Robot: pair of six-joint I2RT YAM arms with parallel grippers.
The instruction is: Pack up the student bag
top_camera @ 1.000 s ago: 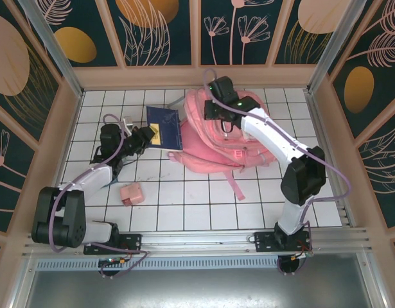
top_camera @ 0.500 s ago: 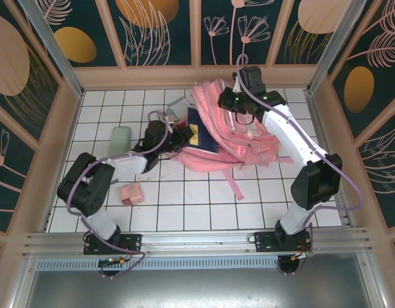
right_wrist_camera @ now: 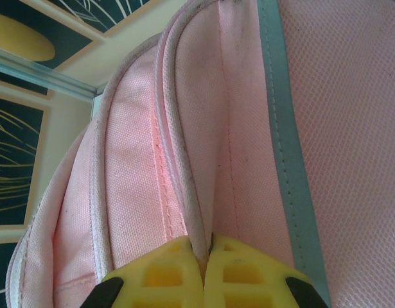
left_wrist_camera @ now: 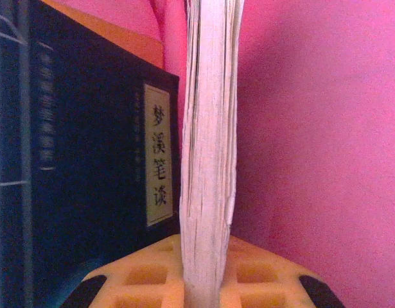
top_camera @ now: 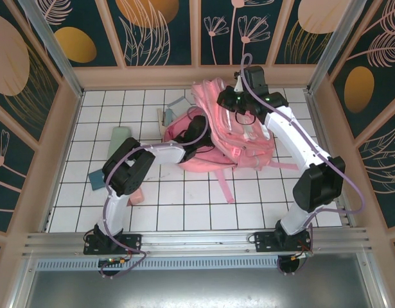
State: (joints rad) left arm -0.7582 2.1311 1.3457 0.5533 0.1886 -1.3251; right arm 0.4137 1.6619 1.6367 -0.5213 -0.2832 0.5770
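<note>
The student bag [top_camera: 239, 144], a big pink backpack, lies at the back middle of the tiled floor. My left gripper [top_camera: 199, 130] reaches into its open mouth from the left. In the left wrist view this gripper [left_wrist_camera: 208, 260] is shut on a book's white page block [left_wrist_camera: 210, 128], with pink lining [left_wrist_camera: 313, 141] all around. A dark blue cover with a pale label [left_wrist_camera: 160, 160] stands just left of the pages. My right gripper [top_camera: 239, 113] is over the bag's top. Its yellow fingers [right_wrist_camera: 207, 249] are shut on a fold of the bag's piped edge [right_wrist_camera: 184, 186], beside a pale strip [right_wrist_camera: 287, 128].
A pale green case [top_camera: 120, 138], a teal item [top_camera: 96, 178] and a small pink box [top_camera: 137, 196] lie on the floor left of the bag. More flat items [top_camera: 174, 105] sit behind it. A pink strap [top_camera: 224, 186] trails forward. Wooden walls [top_camera: 197, 76] enclose the floor.
My left arm has swung right and carried the blue book from the bag's left edge into the bag's mouth. My right gripper has moved up with the bag's edge held.
</note>
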